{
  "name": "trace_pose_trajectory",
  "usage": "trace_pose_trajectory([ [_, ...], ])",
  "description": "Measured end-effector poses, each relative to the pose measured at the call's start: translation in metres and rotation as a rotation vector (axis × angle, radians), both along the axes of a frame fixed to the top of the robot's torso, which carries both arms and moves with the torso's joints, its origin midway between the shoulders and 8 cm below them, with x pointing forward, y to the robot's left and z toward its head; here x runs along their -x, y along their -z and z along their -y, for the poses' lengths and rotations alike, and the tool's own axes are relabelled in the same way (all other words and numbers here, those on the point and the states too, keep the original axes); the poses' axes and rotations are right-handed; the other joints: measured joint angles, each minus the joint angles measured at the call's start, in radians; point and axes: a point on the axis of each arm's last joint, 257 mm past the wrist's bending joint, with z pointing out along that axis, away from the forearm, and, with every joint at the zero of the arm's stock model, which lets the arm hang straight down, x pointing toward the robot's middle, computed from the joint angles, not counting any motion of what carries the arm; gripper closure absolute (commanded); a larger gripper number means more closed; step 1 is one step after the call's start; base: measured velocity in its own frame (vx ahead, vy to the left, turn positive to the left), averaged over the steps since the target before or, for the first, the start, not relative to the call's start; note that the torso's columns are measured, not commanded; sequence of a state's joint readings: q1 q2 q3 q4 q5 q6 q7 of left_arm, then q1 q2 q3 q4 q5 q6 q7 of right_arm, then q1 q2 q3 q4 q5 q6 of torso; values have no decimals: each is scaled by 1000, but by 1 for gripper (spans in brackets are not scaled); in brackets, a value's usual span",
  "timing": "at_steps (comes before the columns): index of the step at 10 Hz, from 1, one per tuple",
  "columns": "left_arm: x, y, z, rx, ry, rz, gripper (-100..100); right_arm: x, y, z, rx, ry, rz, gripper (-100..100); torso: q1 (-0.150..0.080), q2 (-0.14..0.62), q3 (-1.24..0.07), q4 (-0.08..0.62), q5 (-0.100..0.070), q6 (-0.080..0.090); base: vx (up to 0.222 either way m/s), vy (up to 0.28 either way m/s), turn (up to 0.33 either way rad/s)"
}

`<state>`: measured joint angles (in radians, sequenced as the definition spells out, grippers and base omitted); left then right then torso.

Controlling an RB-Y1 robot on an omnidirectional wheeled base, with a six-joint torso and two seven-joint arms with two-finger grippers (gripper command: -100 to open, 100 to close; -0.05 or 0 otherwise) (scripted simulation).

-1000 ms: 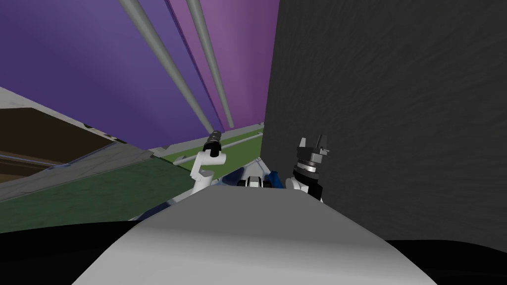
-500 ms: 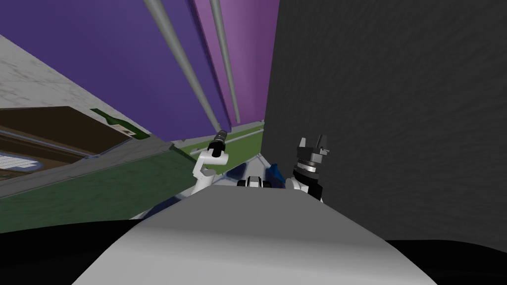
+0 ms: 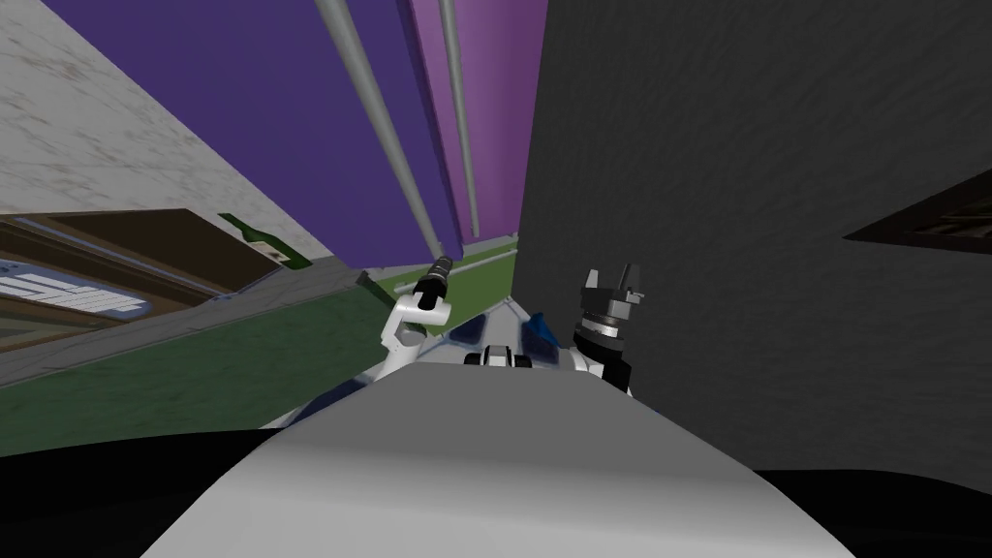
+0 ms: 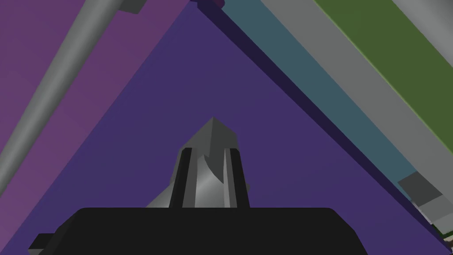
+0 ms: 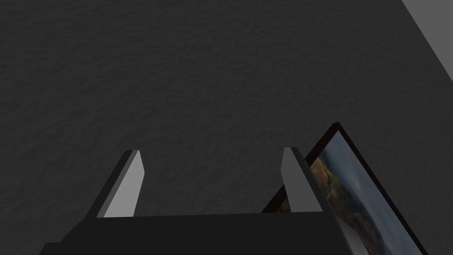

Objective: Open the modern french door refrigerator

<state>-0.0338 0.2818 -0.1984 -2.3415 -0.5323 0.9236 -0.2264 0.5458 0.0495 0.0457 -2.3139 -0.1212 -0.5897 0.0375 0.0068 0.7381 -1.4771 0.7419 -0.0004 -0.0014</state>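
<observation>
Fridge (image 3: 397,145): purple, dead ahead and close, with two doors side by side. The left door is darker and the right one paler.
Handles: two long grey bars flank the seam between the doors, the left handle (image 3: 380,116) and the right handle (image 3: 461,116). The wrist view shows the right handle (image 4: 51,84) on the paler door.
Left pincer (image 3: 438,266): at the lower end of the left handle, fingers drawn tight (image 4: 210,150) and clamping a grey piece between them.
Right pincer (image 3: 612,278): raised beside the chest, close to the dark wall (image 3: 756,194), with blades spread wide (image 5: 212,151) and nothing between them.
Below the doors: a green panel (image 3: 475,276) crossed by a grey bar.
Left of the fridge: a green bottle (image 3: 260,237) at the edge of a pale marbled surface (image 3: 87,145).
</observation>
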Motion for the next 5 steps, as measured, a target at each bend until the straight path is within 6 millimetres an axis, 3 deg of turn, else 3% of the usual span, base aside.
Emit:
trace_pose_trajectory([
  [5, 3, -7, 54, -2, 149, 14, 100, 0, 0, 0, 0, 0, 0, 0, 1, 8, 5, 3, 1, -6, -206, 202, -101],
])
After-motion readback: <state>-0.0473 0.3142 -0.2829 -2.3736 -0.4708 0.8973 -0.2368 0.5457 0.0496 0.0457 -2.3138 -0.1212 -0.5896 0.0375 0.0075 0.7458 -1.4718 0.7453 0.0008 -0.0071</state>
